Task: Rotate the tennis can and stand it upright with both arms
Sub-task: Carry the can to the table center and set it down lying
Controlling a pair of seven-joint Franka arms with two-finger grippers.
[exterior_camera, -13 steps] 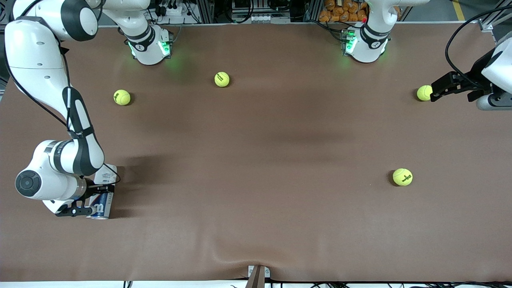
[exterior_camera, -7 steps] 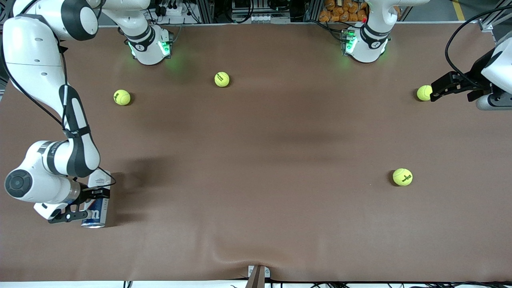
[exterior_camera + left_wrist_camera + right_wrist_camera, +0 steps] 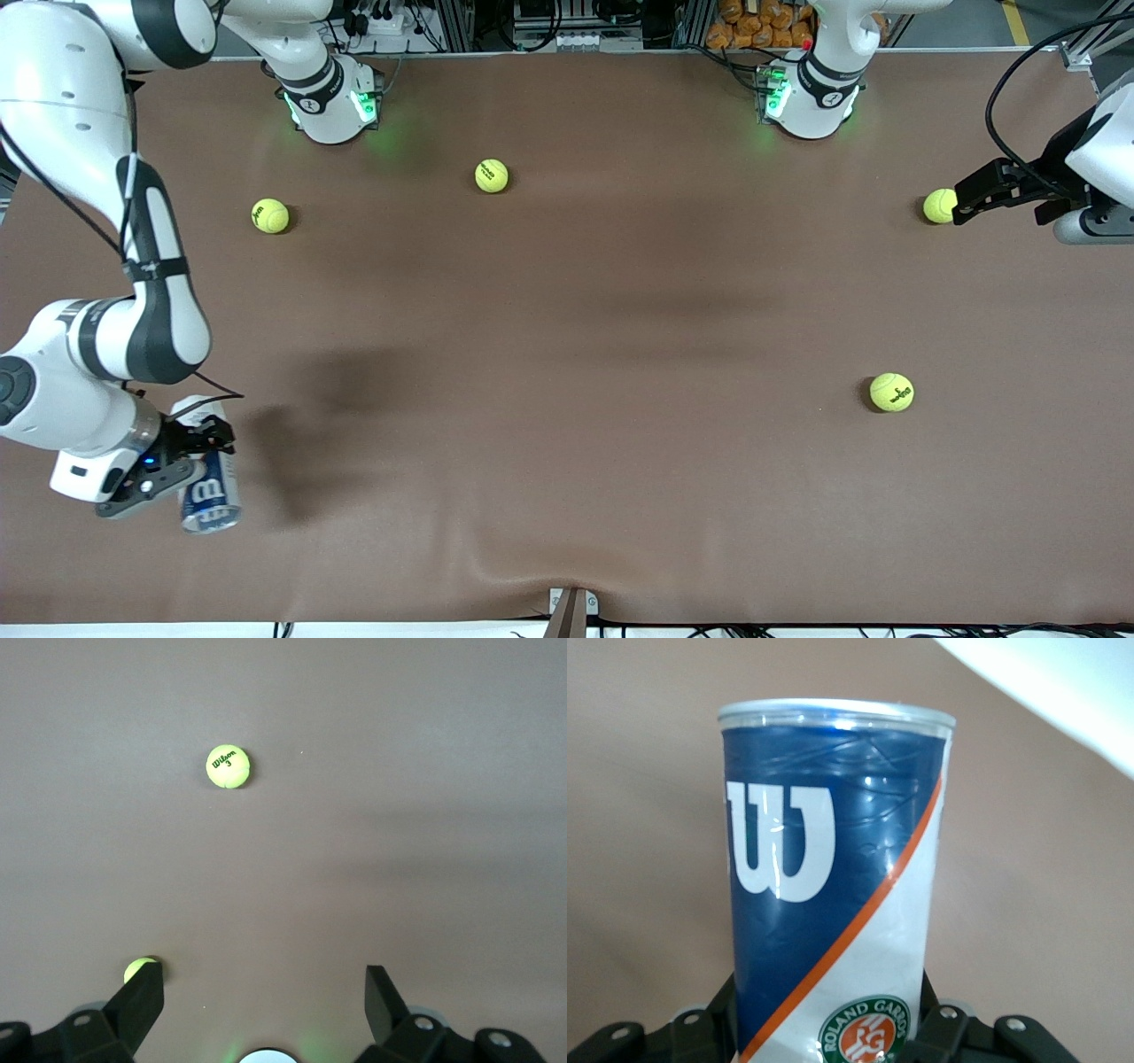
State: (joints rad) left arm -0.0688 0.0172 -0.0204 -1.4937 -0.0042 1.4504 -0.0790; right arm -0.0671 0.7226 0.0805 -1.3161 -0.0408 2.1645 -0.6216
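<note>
The tennis can [image 3: 210, 492] has a dark-blue and white label with a big white "W" and an orange stripe. It sits in my right gripper [image 3: 190, 461], which is shut on its middle, over the table's corner at the right arm's end. It is tilted, with its silver-rimmed end toward the front camera and its shadow cast apart from it. In the right wrist view the tennis can [image 3: 833, 877] fills the space between the fingers of the right gripper [image 3: 828, 1032]. My left gripper [image 3: 961, 202] waits open at the left arm's end, and the left gripper [image 3: 261, 992] holds nothing.
Several yellow-green tennis balls lie about: one ball [image 3: 939, 206] right beside the left gripper, one [image 3: 891, 392] nearer the front camera, one [image 3: 492, 175] and another [image 3: 270, 215] near the right arm's base. A bracket [image 3: 571, 607] sticks up at the front table edge.
The right arm has drawn toward the front camera and risen with the can in its grip. The can's shadow has spread away from it. The left arm has not moved.
</note>
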